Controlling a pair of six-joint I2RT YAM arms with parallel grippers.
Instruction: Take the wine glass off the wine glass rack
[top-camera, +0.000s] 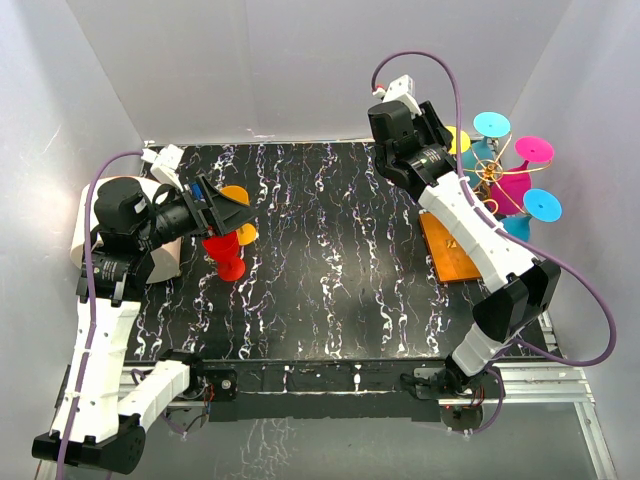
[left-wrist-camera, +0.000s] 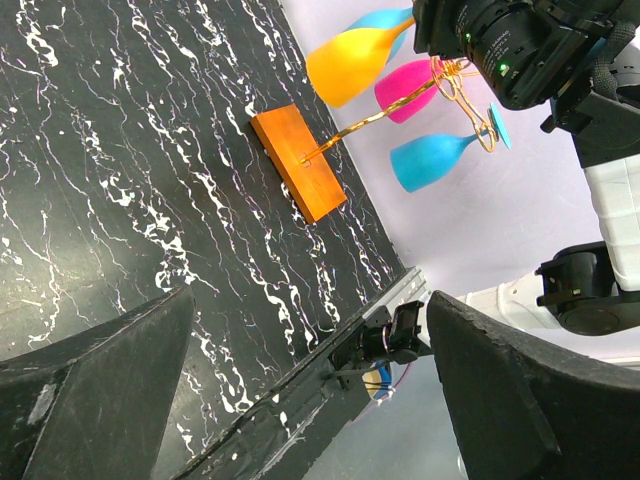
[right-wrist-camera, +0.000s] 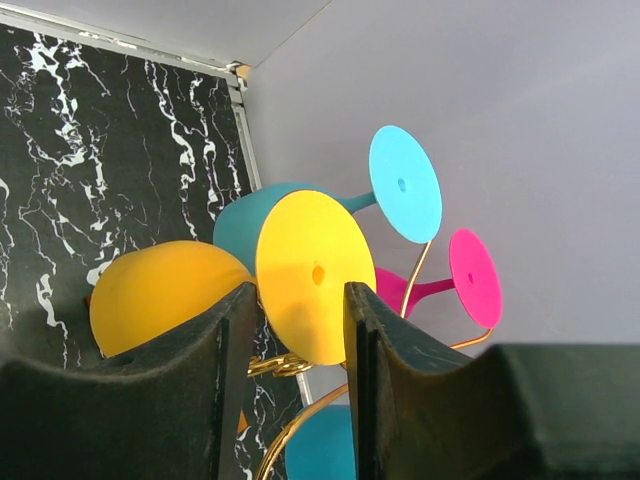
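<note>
The wine glass rack has an orange base (top-camera: 450, 252) (left-wrist-camera: 298, 162) and a gold wire stem (top-camera: 490, 175) (left-wrist-camera: 380, 115), and it stands at the table's right back. Several wine glasses hang on it: yellow (top-camera: 459, 140) (left-wrist-camera: 350, 65), cyan (top-camera: 491, 124), pink (top-camera: 533, 150) (left-wrist-camera: 410, 88) and blue (top-camera: 543, 205) (left-wrist-camera: 435, 160). My right gripper (top-camera: 445, 142) (right-wrist-camera: 298, 300) is at the yellow glass. Its fingers (right-wrist-camera: 225, 385) stand part closed with a gap, either side of the lower edge of the yellow foot (right-wrist-camera: 312, 270). My left gripper (top-camera: 222, 205) (left-wrist-camera: 310, 300) is wide open and empty.
A red wine glass (top-camera: 228, 256) stands on the table at the left, under my left gripper, with an orange one (top-camera: 238, 196) partly hidden beside it. White walls close in the back and right of the rack. The table's near rail (left-wrist-camera: 330, 360) shows in the left wrist view.
</note>
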